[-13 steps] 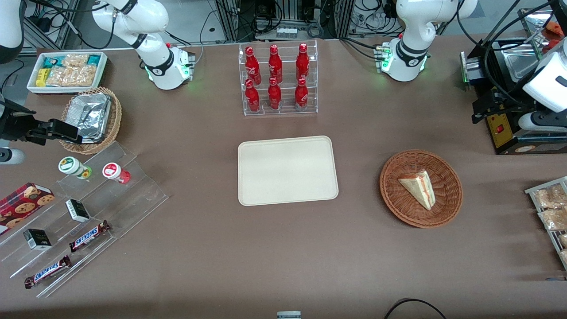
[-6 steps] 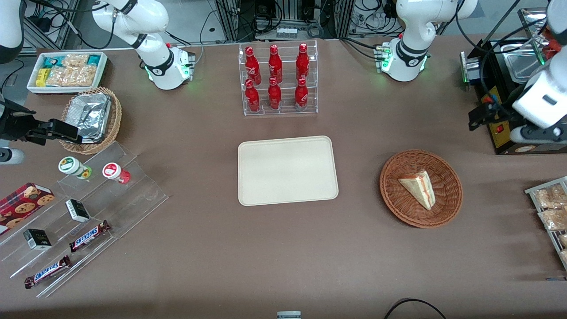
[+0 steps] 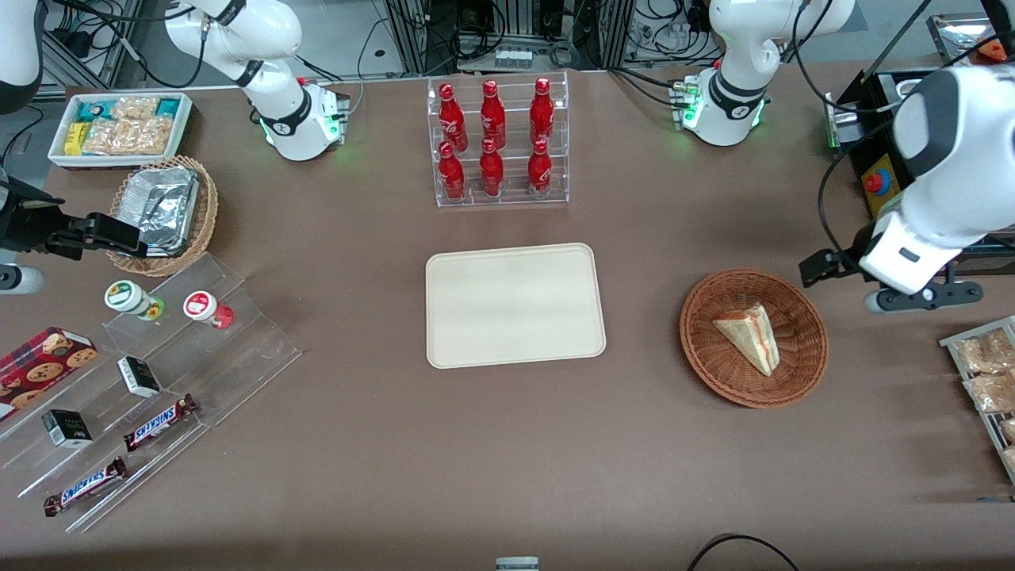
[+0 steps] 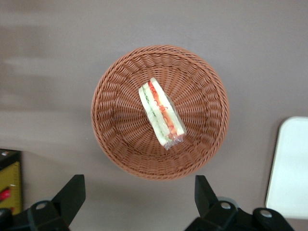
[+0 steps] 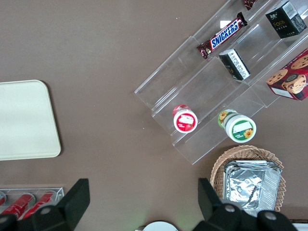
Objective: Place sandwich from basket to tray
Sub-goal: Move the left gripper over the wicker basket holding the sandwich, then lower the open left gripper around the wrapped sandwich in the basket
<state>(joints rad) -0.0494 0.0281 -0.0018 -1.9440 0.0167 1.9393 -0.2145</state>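
The sandwich (image 3: 749, 337) is a pale wedge with red and green filling, lying in the round reddish-brown basket (image 3: 706, 373) on the brown table. In the left wrist view the sandwich (image 4: 161, 113) lies in the middle of the basket (image 4: 115, 144). The cream tray (image 3: 515, 305) lies flat and bare beside the basket, toward the parked arm's end; its corner also shows in the left wrist view (image 4: 291, 168). My left gripper (image 3: 821, 268) hangs above the table beside the basket's rim, toward the working arm's end. In the left wrist view the gripper (image 4: 137, 185) is open and holds nothing.
A clear rack of red bottles (image 3: 496, 143) stands farther from the front camera than the tray. A black machine (image 3: 880, 190) and a rack of bagged snacks (image 3: 987, 381) are at the working arm's end. An acrylic stand with snacks (image 3: 158, 381) is at the parked arm's end.
The left arm has swung in from the working arm's end toward the basket and nearer the front camera. The sandwich, basket and tray have not moved.
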